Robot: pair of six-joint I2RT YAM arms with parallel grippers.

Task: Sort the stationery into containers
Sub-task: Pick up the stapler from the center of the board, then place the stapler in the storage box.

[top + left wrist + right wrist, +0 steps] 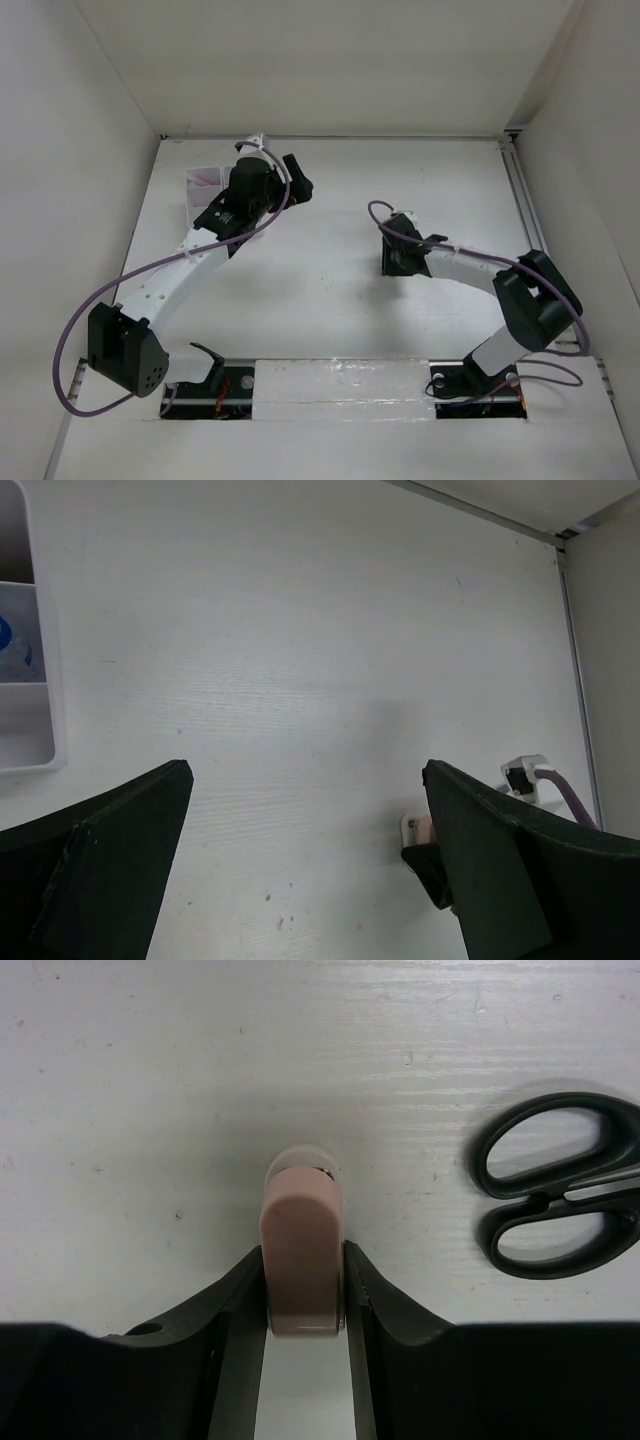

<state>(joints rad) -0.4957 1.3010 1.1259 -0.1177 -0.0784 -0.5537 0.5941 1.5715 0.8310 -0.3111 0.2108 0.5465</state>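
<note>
My right gripper [305, 1252] is shut on a tan-pink stapler [302, 1230] with a rounded end, held close over the white table. Black-handled scissors [555, 1185] lie just to its right. In the top view the right gripper [396, 262] points down at the table's middle and hides both. My left gripper [296, 180] is open and empty, to the right of the white organiser tray [200, 184]. In the left wrist view its fingers [120, 840] stand wide apart over bare table. The tray's rim [45, 755] shows at the left edge, with a blue-capped bottle [10, 645] in one compartment.
White walls close in the table on the left, back and right. A rail runs along the right edge [520, 200]. The right gripper with the stapler also shows in the left wrist view [425, 842]. Something pink lies in the tray's far compartment [203, 180].
</note>
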